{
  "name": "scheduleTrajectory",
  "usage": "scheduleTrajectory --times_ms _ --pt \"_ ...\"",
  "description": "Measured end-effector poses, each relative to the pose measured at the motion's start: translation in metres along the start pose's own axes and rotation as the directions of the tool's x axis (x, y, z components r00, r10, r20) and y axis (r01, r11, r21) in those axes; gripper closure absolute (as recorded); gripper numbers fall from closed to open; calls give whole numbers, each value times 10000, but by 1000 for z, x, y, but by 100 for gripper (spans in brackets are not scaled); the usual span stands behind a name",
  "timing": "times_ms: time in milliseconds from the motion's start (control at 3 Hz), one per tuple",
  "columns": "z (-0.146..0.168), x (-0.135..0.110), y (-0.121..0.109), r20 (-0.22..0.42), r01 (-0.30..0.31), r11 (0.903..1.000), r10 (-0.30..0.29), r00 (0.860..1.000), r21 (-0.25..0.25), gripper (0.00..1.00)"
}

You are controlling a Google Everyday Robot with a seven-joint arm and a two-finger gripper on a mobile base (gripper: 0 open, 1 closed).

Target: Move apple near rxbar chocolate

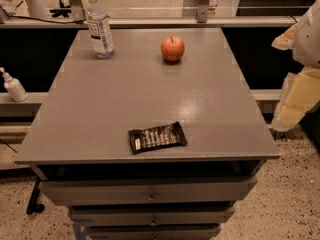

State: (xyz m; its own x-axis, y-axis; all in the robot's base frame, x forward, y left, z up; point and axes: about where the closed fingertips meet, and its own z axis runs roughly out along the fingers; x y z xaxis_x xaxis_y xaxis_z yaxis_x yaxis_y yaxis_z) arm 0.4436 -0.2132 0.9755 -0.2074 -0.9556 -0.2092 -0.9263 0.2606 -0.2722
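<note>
While pincer [299, 91] hangs beside table [115, 99], state unclear, apple [172, 49] far from rxbar chocolate [157, 137]

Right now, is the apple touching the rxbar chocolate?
No: the apple sits far back, the rxbar chocolate near the front, the gripper right of the table.

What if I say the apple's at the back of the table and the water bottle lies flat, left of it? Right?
No. The camera view shows the water bottle standing upright, left of the apple at the back of the table. The gripper is beyond its right edge.
</note>
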Motion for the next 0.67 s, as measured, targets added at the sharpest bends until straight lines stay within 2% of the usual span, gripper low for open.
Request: scheduleTrajectory --times_ms 333,667 --pt "23 -14 -31 377 197 9987 -214 9991 462 0" --pt "69 -43 -103 1619 -230 9953 76 9868 936 0"
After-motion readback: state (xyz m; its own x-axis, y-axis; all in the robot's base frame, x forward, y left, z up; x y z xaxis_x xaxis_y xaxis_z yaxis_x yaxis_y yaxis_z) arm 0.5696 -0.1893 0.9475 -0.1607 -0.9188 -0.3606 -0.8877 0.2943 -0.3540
